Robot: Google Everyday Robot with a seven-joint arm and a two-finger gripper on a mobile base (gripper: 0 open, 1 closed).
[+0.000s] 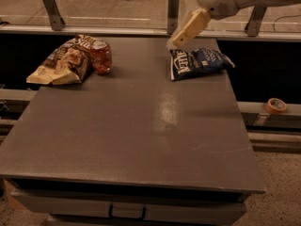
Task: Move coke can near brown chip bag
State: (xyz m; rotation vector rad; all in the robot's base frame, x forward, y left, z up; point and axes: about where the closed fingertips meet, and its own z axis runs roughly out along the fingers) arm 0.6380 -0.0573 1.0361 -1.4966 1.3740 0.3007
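Observation:
The coke can (101,56) is red with a silver top and stands upright at the back left of the grey table (141,140). It touches the right edge of the brown chip bag (61,62), which lies flat beside it. My gripper (181,36) hangs above the back of the table, well to the right of the can and just above the left end of the dark blue chip bag (197,62). It holds nothing that I can see.
The dark blue chip bag lies at the back right of the table. A roll of tape (276,105) sits on a ledge off the right edge. A rail with metal posts (173,11) runs behind the table.

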